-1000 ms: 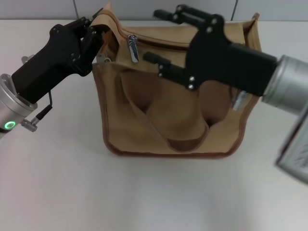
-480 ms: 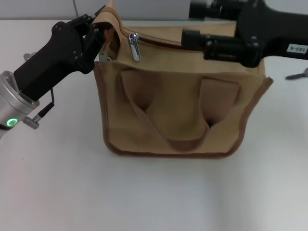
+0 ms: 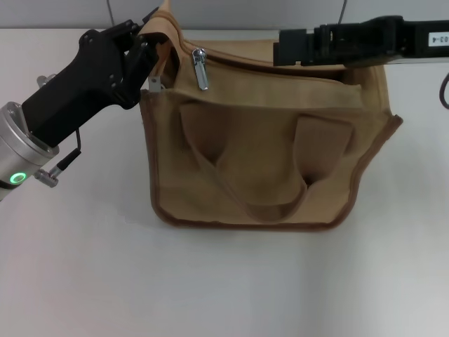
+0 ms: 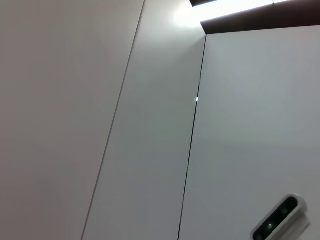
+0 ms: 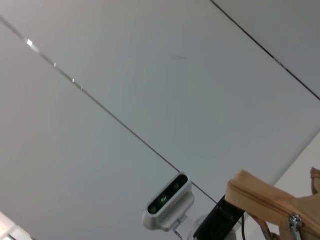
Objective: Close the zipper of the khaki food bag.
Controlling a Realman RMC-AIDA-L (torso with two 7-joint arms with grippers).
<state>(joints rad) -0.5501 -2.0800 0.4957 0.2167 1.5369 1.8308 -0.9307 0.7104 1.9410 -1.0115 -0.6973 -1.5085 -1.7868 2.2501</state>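
Observation:
The khaki food bag (image 3: 266, 140) stands on the white table, its handles hanging down the front face. The zipper (image 3: 280, 64) runs along the top, with the silver pull tab (image 3: 200, 68) near the bag's left end. My left gripper (image 3: 149, 43) is shut on the bag's upper left corner. My right gripper (image 3: 280, 45) lies level above the bag's back right edge, pointing left, well to the right of the pull tab. The right wrist view shows the bag's corner (image 5: 262, 200), the pull tab (image 5: 295, 220) and the black left gripper (image 5: 217, 220).
The white table (image 3: 210, 281) reaches in front of and beside the bag. A wall stands right behind the bag. The wrist views show mostly wall panels and a small white camera unit (image 5: 167, 201), which also shows in the left wrist view (image 4: 280, 223).
My right arm has swung up and to the right, off the bag's front face to its back right edge. The left gripper keeps its hold on the corner.

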